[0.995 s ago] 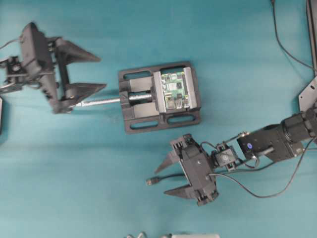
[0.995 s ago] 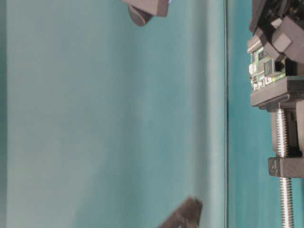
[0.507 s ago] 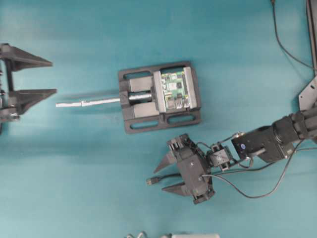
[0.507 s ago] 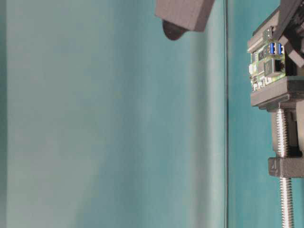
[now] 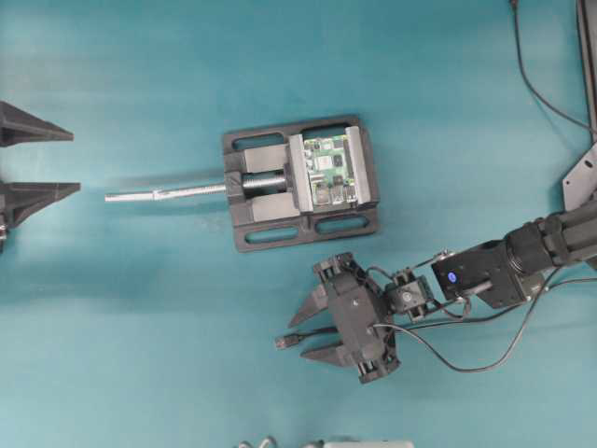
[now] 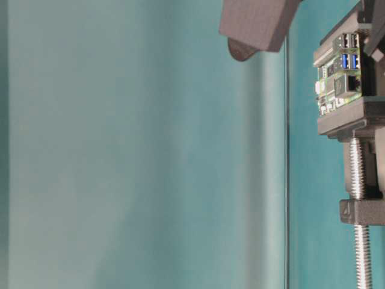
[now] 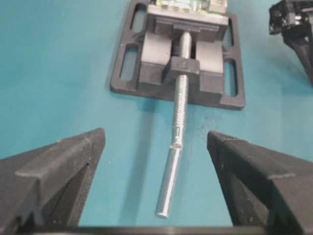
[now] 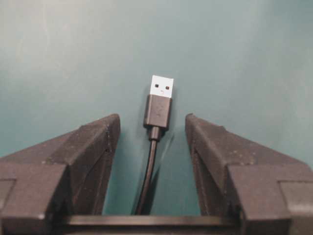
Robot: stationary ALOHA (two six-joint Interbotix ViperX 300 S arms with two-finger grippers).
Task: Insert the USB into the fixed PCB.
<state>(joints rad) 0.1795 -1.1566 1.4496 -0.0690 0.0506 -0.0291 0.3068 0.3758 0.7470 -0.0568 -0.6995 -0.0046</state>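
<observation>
Your workspace is a matte teal tabletop, smooth and unmarked; no writing can be read anywhere.

From overhead, you see the small green rectangular circuit board, the fixed PCB, with silver metal connectors, clamped in a black vise whose threaded silver screw rod points left. Your left claw sits at the left edge, its two black wedge-shaped fingers spread wide, well apart from the rod tip. Your right claw reaches in from the right, below the vise, fingers pointing left and parted around the thin black cable; the USB, a small black plug, lies flat on the tabletop just past the fingertips.

At table level, the board shows blue and silver ports, stacked above the vise's screw.

Your left wrist view looks down at a slant along the smooth rod end toward the vise, between dull black fingers.

Your right wrist view shows the plug with its silver metal tip and two square holes, lying between the speckled black fingers, touching neither.
</observation>
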